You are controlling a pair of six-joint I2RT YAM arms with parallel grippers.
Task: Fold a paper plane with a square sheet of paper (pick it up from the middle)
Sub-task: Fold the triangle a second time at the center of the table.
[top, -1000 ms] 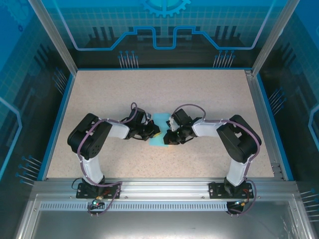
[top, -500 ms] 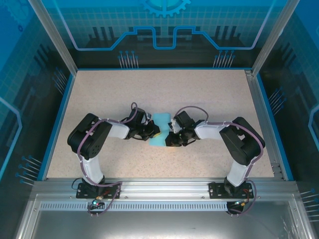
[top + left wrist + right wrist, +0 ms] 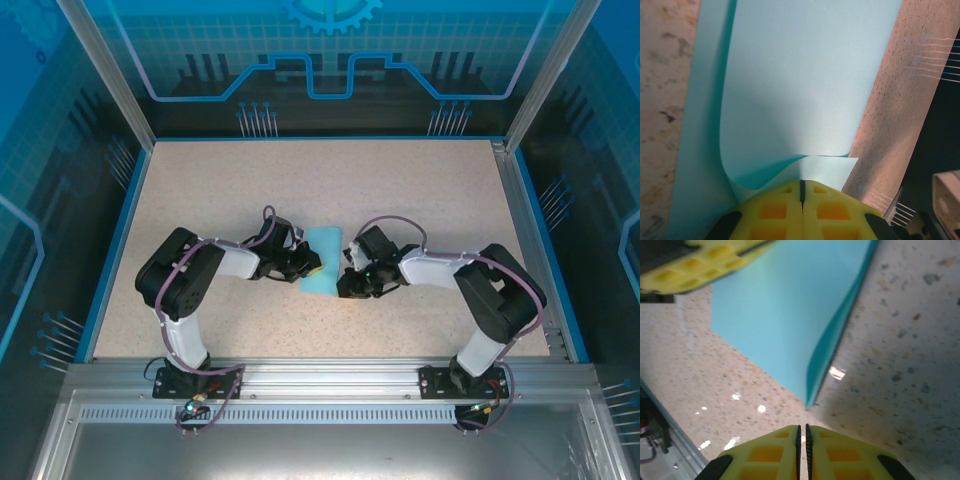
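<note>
Two-layer fold: pinching square sheet of paper (image 3: 805, 75) edge in closed left gripper (image 3: 801, 186) jaws; hovering right gripper (image 3: 802, 430), jaws near-shut, empty. Judging paper light, floppy; gripping edges only.

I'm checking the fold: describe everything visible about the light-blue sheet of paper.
The square sheet of paper is thin, plain light blue, folded into two layers. The lower layer lies flat on the speckled table between the arms; the upper one curls up at one edge, pinched by the shut left gripper.
</note>
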